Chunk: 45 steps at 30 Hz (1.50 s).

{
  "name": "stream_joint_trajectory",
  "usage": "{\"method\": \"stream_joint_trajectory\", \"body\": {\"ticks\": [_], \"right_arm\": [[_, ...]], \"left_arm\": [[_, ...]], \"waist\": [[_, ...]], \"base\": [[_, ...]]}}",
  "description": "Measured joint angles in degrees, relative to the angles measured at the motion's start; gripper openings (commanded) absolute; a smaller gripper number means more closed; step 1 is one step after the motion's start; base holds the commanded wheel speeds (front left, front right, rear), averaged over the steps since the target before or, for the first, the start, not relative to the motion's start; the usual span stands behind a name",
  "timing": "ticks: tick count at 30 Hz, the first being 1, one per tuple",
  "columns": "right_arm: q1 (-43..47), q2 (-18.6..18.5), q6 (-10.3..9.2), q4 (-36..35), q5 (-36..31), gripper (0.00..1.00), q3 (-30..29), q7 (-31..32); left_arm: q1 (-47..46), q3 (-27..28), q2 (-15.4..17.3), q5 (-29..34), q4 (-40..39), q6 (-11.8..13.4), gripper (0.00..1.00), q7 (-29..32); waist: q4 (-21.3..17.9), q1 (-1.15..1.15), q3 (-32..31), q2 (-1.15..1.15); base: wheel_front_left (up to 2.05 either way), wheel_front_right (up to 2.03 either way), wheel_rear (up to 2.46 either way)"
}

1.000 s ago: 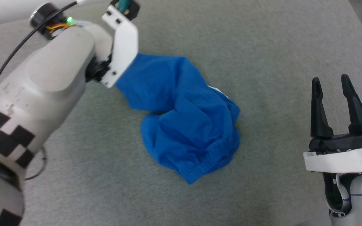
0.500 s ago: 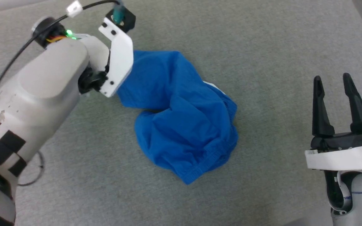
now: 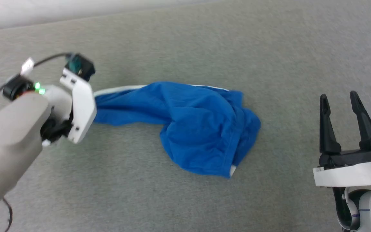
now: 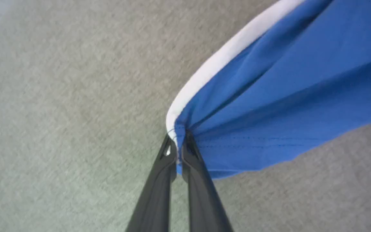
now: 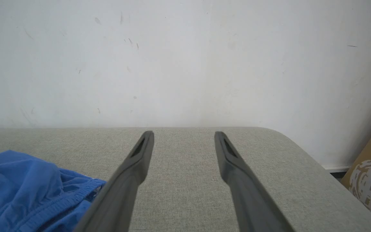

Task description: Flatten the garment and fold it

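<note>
Shorts (image 3: 201,135) mid-tabletop (image 3: 285,48), bunched at the right-hand end, look light and limp, so they'll likely sag and drag; left claw (image 4: 178,140) clamped on the white-trimmed hem corner, right claw (image 3: 338,96) spread wide, empty, near the right edge — best grab: the opposite trimmed corner.

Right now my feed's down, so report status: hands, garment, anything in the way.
Left hand shut on garment, at its white-trimmed edge. Right hand open, apart from it. Garment stretched toward left hand, right end bunched. Bare grey surface before right hand.
</note>
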Motion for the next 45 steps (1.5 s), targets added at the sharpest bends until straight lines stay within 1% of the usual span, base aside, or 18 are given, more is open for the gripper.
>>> {"method": "stream_joint_trajectory", "body": {"ticks": [2,5,7,10,13,15,17,18,21,24,29,31,33,35,37,38,42,45], "right_arm": [[0.29,0.01,0.0,-0.04,-0.2,1.0,0.09,0.0],[1.17,0.01,0.0,0.07,-1.81,1.0,0.31,0.0],[1.13,0.01,0.0,0.05,-3.42,1.0,0.2,0.0],[-0.02,-0.15,0.0,-0.26,-6.09,1.0,-0.07,0.0],[-3.5,-2.89,0.0,-1.1,-7.04,1.0,0.1,0.0],[-6.44,-6.06,0.0,-0.88,-7.0,1.0,1.25,0.0],[-9.47,-9.85,0.0,0.53,-6.2,1.0,3.65,-0.01],[-10.95,-11.88,0.0,1.78,-5.28,1.0,5.37,-0.01],[-15.24,-18.89,0.0,7.37,-1.85,1.0,12.36,0.14],[-20.64,-25.75,0.0,11.7,5.26,1.0,21.4,4.95],[-30.33,-36.77,0.01,13.84,22.85,1.0,39.12,23.16],[-34.07,-40.08,0.01,14.06,30.18,1.0,44.42,31.44],[-37.59,-42.33,0.01,14.29,36.46,1.0,48.52,39.58],[-41.02,-43.78,0.01,14.85,40.29,1.0,51.61,46.04],[-44.04,-44.53,0.01,15.96,43.05,1.0,53.78,50.48],[-45.41,-44.65,0.0,16.83,44.21,1.0,54.67,52.37],[-48.47,-43.78,0.0,19.61,47.18,1.0,57.78,55.09],[-48.85,-42.85,0.0,21.75,48.07,1.0,60.72,55.13]], "left_arm": [[2.03,0.14,0.92,-0.43,-0.3,0.0,0.0,-0.05],[4.89,0.38,0.98,-0.25,-0.57,0.01,0.0,-0.36],[6.3,0.62,0.34,-0.07,0.24,0.3,1.0,-3.54],[8.5,1.45,-1.41,1.32,1.51,2.1,1.0,-11.55],[9.32,3.99,-3.45,2.91,1.8,5.76,1.0,-22.59],[9.37,6.04,-4.34,4.07,1.6,8.99,1.0,-30.11],[9.56,7.97,-4.8,5.92,1.08,13.68,1.0,-38.01],[9.74,8.78,-5.0,6.68,0.57,15.99,1.0,-40.58],[12.29,11.8,-5.92,8.58,-2.56,21.76,1.0,-43.14],[16.07,17.27,-6.44,12.4,-9.06,27.38,1.0,-43.36],[24.43,30.4,-7.47,21.79,-22.67,36.15,1.0,-43.42],[28.85,35.62,-7.9,25.41,-27.08,38.39,1.0,-43.42],[33.06,40.07,-8.59,28.86,-30.5,39.88,1.0,-43.43],[36.8,43.66,-9.95,31.5,-32.84,40.53,1.0,-43.43],[39.74,46.06,-11.68,33.29,-33.94,40.18,1.0,-43.42],[40.96,46.78,-12.56,34.09,-34.07,39.43,1.0,-43.42],[42.71,49.92,-16.19,37.26,-34.45,37.2,1.0,-43.42],[42.7,52.12,-18.3,39.34,-34.63,35.29,1.0,-43.42]], "waist": [[1.14,0.0,-0.92,0.0],[2.48,-0.01,-2.35,0.0],[3.28,-0.01,-3.31,0.0],[4.36,0.0,-4.87,0.0],[5.62,0.0,-6.23,0.0],[6.6,0.0,-6.95,0.0],[7.66,0.0,-7.52,0.0],[8.21,0.0,-7.74,0.0],[9.9,0.0,-8.29,0.0],[11.64,0.01,-8.55,0.0],[14.5,0.01,-8.1,0.0],[15.48,0.0,-7.56,0.0],[16.33,0.01,-6.78,0.0],[17.08,0.01,-5.83,0.0],[17.9,0.01,-4.79,0.0],[18.37,0.01,-4.25,0.0],[20.26,0.02,-2.01,0.0],[21.65,0.02,-0.28,0.0]], "base": [[0.0,0.0,0.0],[0.0,0.0,0.0],[0.0,0.0,0.0],[0.0,0.0,0.0],[0.0,0.0,0.0],[0.0,0.0,0.0],[0.0,0.0,0.0],[0.0,0.0,0.0],[0.0,0.0,0.0],[0.0,0.0,0.0],[0.0,0.0,0.0],[0.0,0.0,0.0],[0.0,0.0,0.0],[0.0,0.0,0.0],[0.0,0.0,0.0],[0.0,0.0,0.0],[0.0,0.0,0.0],[0.0,0.0,0.0]]}}
